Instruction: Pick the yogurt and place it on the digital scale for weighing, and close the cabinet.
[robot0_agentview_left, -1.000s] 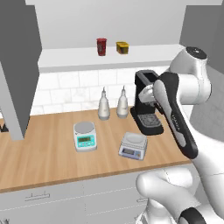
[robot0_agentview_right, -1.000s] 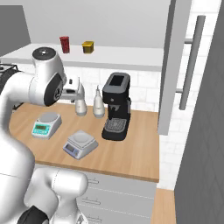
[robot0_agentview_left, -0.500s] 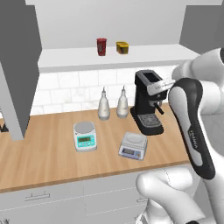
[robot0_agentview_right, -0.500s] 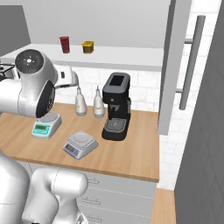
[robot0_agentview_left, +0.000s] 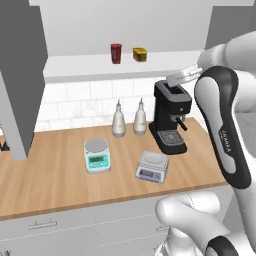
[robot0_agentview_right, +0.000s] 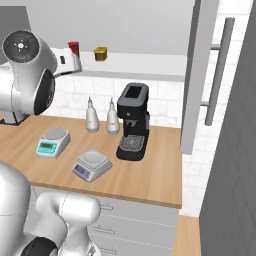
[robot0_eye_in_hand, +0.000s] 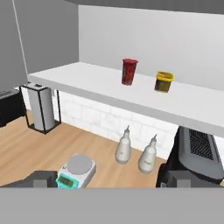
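STEP: reach | yogurt (robot0_eye_in_hand: 129, 71): upright on shelf (robot0_eye_in_hand: 87, 83), left of yellow container (robot0_eye_in_hand: 163, 82), ahead of and above fingers (robot0_eye_in_hand: 39, 179) | fingers: apart, empty

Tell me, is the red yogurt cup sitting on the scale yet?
No, the yogurt stands on the cabinet shelf beside a yellow container.

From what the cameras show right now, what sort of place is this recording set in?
A rendered kitchen, most likely: a wooden counter against white tile carries a black coffee machine and two scales, with an open grey wall cabinet above and drawers below.
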